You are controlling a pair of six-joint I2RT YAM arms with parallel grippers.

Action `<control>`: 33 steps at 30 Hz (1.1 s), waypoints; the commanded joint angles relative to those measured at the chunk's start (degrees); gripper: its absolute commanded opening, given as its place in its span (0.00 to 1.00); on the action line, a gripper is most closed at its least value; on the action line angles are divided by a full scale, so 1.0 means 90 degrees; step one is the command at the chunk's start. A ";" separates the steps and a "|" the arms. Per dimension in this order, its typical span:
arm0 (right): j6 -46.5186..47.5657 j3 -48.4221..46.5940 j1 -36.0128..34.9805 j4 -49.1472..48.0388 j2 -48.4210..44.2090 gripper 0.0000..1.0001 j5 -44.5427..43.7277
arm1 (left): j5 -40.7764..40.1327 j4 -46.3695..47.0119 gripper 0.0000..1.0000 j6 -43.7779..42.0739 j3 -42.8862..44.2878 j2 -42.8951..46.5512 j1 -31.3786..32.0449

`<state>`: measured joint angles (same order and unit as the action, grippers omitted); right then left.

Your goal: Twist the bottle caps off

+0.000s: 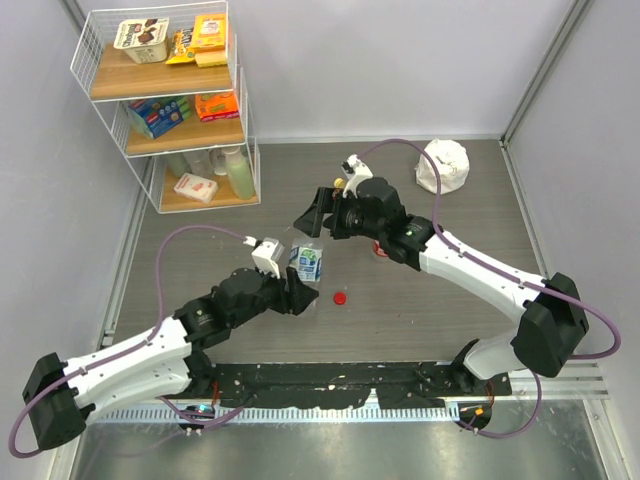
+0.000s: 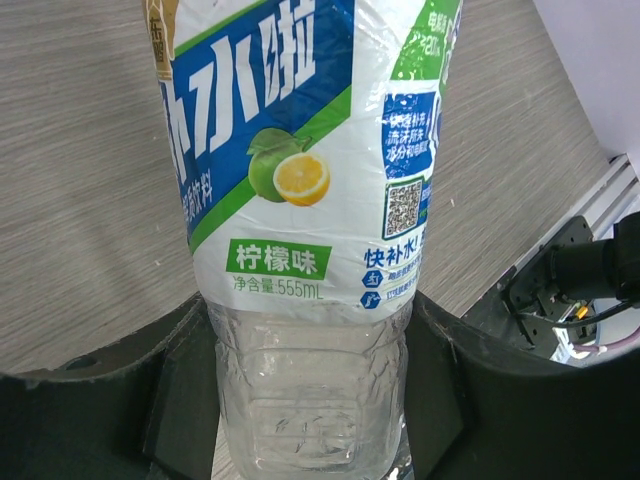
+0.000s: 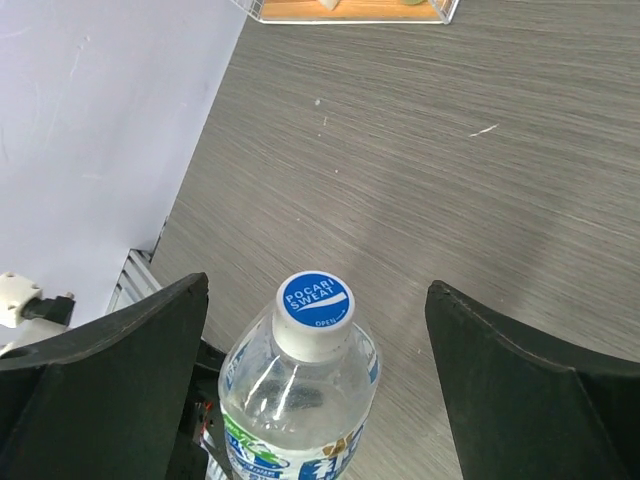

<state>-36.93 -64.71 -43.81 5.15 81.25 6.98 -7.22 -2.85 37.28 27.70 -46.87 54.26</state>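
Observation:
A clear bottle with a blue-white label (image 1: 307,263) (image 2: 300,150) is held up off the table. Its white cap with a blue top (image 3: 315,305) is on the neck. My left gripper (image 1: 302,292) (image 2: 310,390) is shut on the bottle's lower body, a finger (image 2: 180,385) pressed to each side. My right gripper (image 1: 322,222) (image 3: 315,297) hangs open over the cap, its fingers (image 3: 150,340) well apart from it on both sides. A loose red cap (image 1: 340,297) lies on the table by the bottle. A red-labelled bottle (image 1: 378,249) is mostly hidden behind the right arm.
A white wire shelf (image 1: 165,100) with boxes and bottles stands at the back left, its lower edge (image 3: 350,12) in the right wrist view. A crumpled white bag (image 1: 442,165) lies at the back right. Grey walls close in both sides.

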 commanded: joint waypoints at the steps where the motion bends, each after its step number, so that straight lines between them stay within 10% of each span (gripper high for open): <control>1: 0.0099 -0.0037 -0.0044 -0.0533 -0.0249 0.94 0.0181 | 0.0128 0.0278 0.36 -0.0020 -0.0275 0.0402 0.0026; 33: -0.0174 -0.1131 -0.0747 0.0356 0.0864 0.91 -0.1704 | -0.3132 -0.1880 0.08 -0.0265 0.1072 -0.0622 0.1119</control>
<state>-37.39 -71.92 -50.30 8.78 89.41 -5.39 -29.63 -19.16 34.00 34.44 -51.79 63.11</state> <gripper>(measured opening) 0.927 0.628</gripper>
